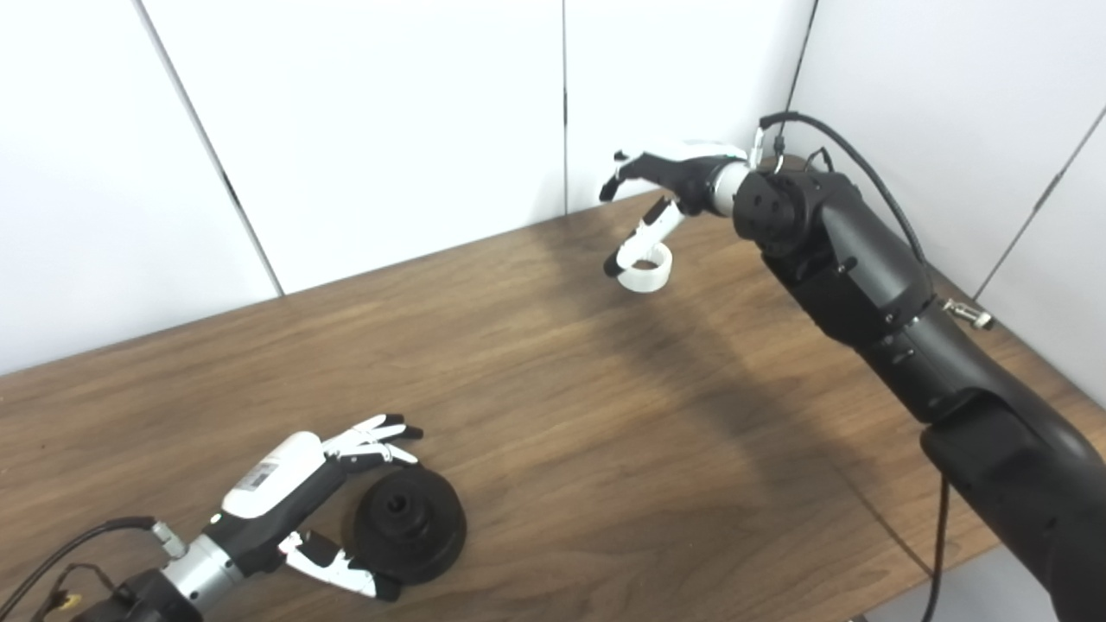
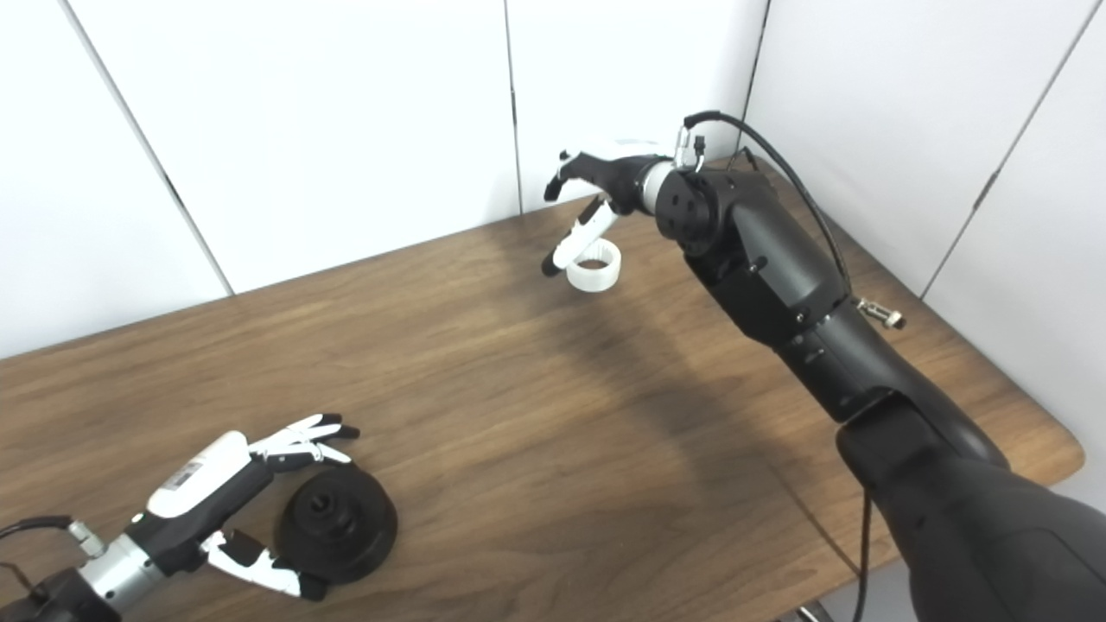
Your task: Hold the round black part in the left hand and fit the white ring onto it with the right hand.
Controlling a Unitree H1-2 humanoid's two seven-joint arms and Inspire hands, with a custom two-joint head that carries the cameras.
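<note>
A wide wooden table [image 1: 553, 415] with a dark walnut grain fills most of the scene, backed by plain white wall panels [image 1: 363, 130] that meet in a corner at the far right. The right arm [image 1: 907, 345], a bulky black limb with a cable looping over its wrist, stretches from the lower right across to the far side of the table. Its right hand [image 1: 665, 186] hangs over the back edge with fingers spread and bent downward, holding nothing; the thumb [image 1: 644, 238] points down and its dark tip sits right at the rim of the white ring [image 1: 646, 269]. From here I cannot tell whether the tip actually touches the ring. The ring lies flat on the table near the far edge, well apart from the other part. In the near left corner the left hand [image 1: 302, 501] rests low over the table, open, with its fingers [image 1: 376, 436] reaching along the far side of the round black part [image 1: 410, 523] and its thumb [image 1: 346, 570] along the near side, so the hand brackets the part without being closed on it. The round black part sits flat on the table, a stepped disc with a raised hub and a small hole in its centre.
</note>
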